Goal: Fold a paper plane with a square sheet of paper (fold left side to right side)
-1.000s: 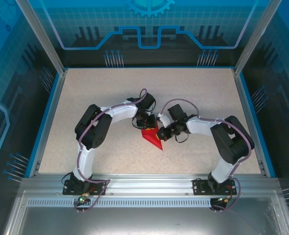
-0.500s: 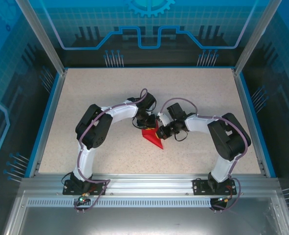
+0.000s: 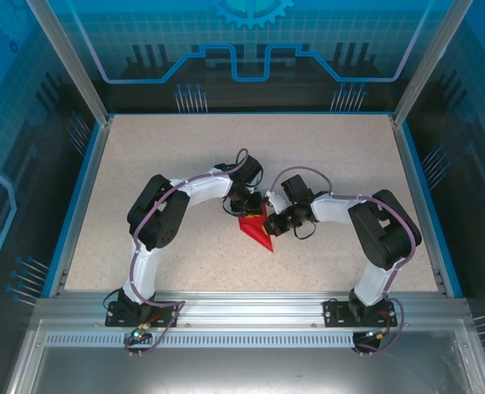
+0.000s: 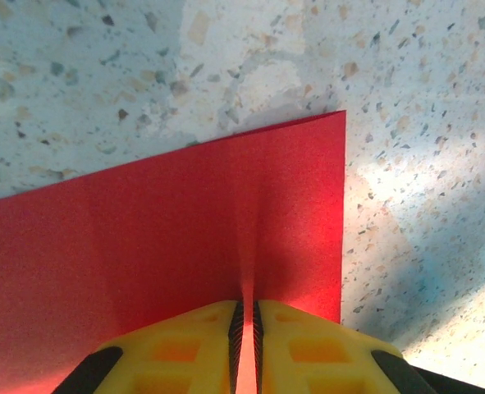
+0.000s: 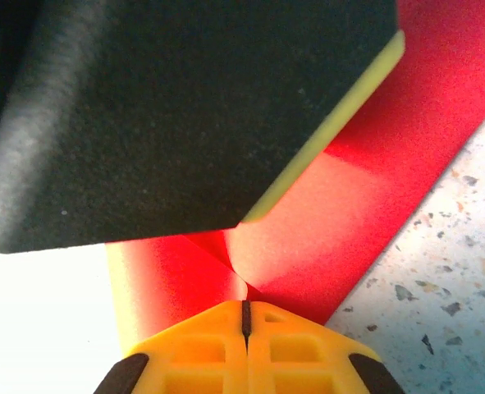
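1. The red paper (image 3: 255,231) lies at the middle of the speckled beige worktop (image 3: 144,156), well apart from every edge. It is already folded into a narrow wedge, with its point towards the near edge.
2. The left arm (image 3: 185,190) and the right arm (image 3: 340,209) are curled in over the wide far end of the wedge, one from each side.
3. In the left wrist view, the left jaws are drawn narrow around a thin raised ridge of the red paper (image 4: 185,238), which is pinched between them. A square corner of the sheet is seen flat on the worktop beyond.
4. In the right wrist view, the right jaws are closed tight, with their tips against a crease in the red paper (image 5: 373,164). Whether any paper is caught between them cannot be told. A strip of the red paper looks yellowish from glare at one edge, and a dark blurred shape with a yellow rim is seen overhead.
5. The task is judged to be well advanced: the pointed shape is formed, and further creasing and wing folds seem to be left.
6. The worktop is bordered in blue and enclosed by translucent blue panels (image 3: 250,49), with a metal rail (image 3: 250,312) along the near edge.
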`<state>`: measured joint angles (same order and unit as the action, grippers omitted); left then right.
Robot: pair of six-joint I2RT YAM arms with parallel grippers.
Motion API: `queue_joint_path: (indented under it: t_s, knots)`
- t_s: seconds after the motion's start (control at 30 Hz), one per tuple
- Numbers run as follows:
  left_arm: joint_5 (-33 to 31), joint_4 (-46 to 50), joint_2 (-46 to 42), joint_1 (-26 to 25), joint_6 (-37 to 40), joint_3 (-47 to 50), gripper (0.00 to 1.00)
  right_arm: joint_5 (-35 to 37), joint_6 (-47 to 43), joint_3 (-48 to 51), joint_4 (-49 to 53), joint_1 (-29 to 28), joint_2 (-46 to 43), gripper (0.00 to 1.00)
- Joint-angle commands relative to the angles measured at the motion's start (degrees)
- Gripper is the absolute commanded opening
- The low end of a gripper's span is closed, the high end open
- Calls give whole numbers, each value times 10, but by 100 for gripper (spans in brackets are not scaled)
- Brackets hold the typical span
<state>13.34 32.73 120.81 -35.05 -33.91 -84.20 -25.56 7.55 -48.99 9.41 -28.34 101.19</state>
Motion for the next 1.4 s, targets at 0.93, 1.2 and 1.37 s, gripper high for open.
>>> queue_joint_path:
  t_s: [0.93,1.2,1.37]
  knots:
    - [-6,22,29,-11,9,2,17,7,4,-5,27,18,0,0]
    - [-3,19,27,-11,8,1,18,7,4,-11,45,10,28,0]
    - [-3,20,26,-12,9,1,18,4,6,-11,42,7,26,0]
